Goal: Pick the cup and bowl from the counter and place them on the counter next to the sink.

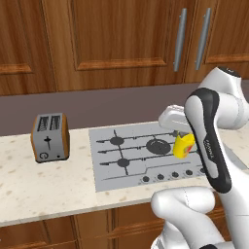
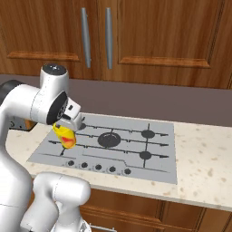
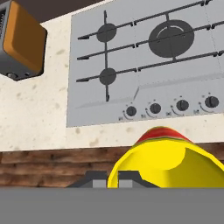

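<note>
Cup [image 1: 184, 146] in closed gripper [image 2: 69, 131] carries no legible writing.

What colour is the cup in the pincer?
Bright yellow with a red-orange mark on its side; the cup shows best in the right base view.

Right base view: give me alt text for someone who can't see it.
The robot's tool, shut on a small yellow cup, holds it in the air in front of a grey stove plate. Beige counter lies to the right, wooden cabinets behind.
</note>
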Controlling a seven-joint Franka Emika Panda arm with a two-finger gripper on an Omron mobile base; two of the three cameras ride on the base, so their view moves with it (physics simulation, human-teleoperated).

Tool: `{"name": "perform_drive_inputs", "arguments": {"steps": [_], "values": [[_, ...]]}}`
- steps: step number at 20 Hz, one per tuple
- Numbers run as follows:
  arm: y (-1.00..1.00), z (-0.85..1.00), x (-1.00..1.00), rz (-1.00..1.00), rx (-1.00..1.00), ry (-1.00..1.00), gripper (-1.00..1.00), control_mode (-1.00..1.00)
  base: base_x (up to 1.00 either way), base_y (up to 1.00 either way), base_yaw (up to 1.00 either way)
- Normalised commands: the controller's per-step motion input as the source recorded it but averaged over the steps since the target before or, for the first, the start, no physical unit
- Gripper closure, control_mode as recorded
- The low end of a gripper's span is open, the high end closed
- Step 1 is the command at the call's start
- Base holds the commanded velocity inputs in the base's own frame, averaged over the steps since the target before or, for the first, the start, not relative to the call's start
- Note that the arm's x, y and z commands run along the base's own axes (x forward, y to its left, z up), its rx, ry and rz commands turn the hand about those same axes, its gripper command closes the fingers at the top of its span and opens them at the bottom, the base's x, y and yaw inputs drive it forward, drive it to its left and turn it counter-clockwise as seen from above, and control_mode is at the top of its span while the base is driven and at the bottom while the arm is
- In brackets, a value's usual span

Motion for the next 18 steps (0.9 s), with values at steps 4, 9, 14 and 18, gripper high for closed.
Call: {"name": "perform_drive_inputs", "arguments": {"steps": [4,9,14,18], "values": [[0.0,0.0,0.0,0.0,0.0,0.0,1.0,1.0,-0.09,0.03,0.0],[0.0,0.0,0.0,0.0,0.0,0.0,1.0,1.0,-1.0,0.01,0.0],[0.0,0.0,0.0,0.0,0.0,0.0,1.0,1.0,-0.99,0.06,0.0],[0.0,0.0,0.0,0.0,0.0,0.0,1.0,1.0,-0.22,0.01,0.0]]}}
